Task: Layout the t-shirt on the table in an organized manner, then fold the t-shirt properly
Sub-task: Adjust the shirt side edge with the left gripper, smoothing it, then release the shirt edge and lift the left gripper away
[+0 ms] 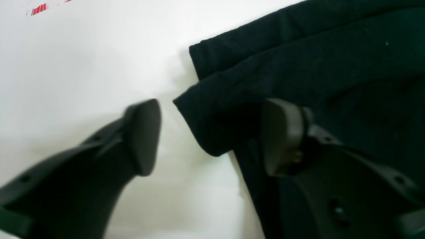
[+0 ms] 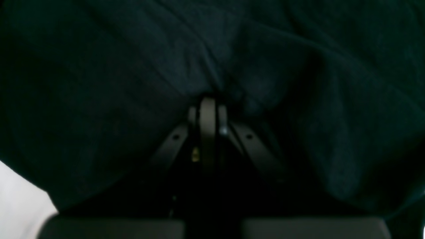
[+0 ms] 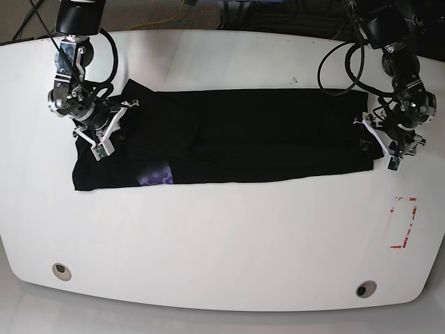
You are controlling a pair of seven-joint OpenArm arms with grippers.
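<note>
The black t-shirt lies as a long flat band across the white table, with a purple patch showing at its front left edge. My left gripper is open at the shirt's right end. A rounded corner of cloth lies between its fingers; one finger rests over the cloth, the other over bare table. My right gripper is shut on a bunch of the shirt's cloth at the left end.
A red rectangular outline marks the table right of the shirt, also visible as red marks at the top left of the left wrist view. Two round metal inserts sit near the front edge.
</note>
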